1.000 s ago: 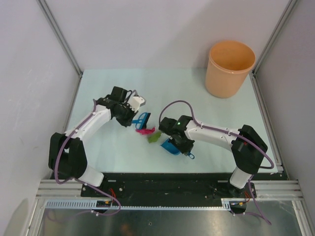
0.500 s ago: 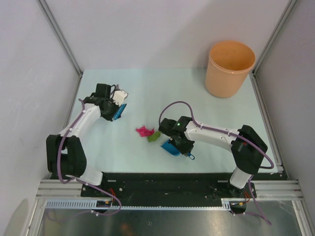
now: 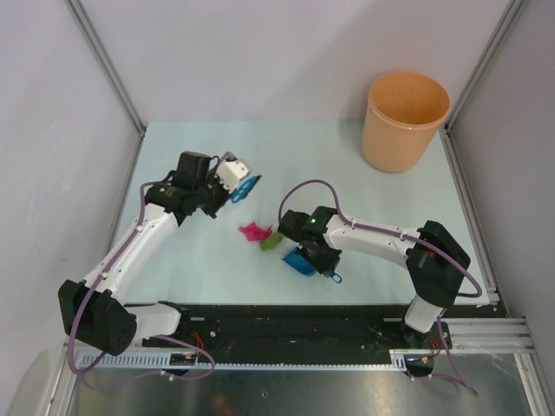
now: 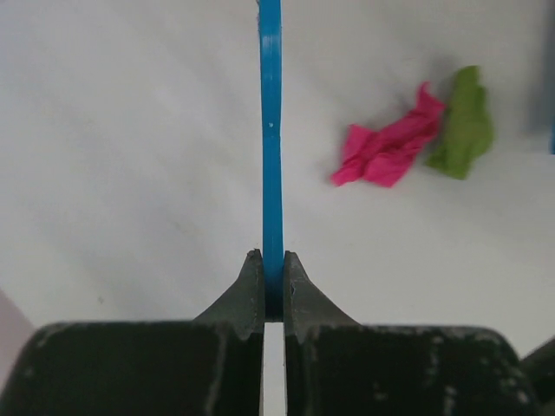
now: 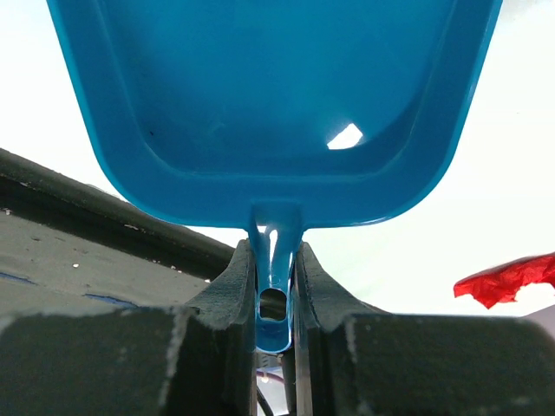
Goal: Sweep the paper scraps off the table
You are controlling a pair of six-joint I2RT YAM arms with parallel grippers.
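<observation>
The left gripper point(image 4: 273, 264), pinching a thin blue tool point(image 4: 271, 130), has swung back right toward the paper scraps point(image 3: 253, 230) in the middle of the table point(image 3: 347, 182). Pink then green, they line up diagonally toward the blue dustpan point(image 5: 269, 95), whose handle the right gripper point(image 5: 276, 260) clamps.

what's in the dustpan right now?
The dustpan in the right gripper is mostly bare blue inside, no coloured scraps. One small white patch near its back wall, scrap or glare, can't tell. Front lip is out of frame. A red scrap lies outside it.
</observation>
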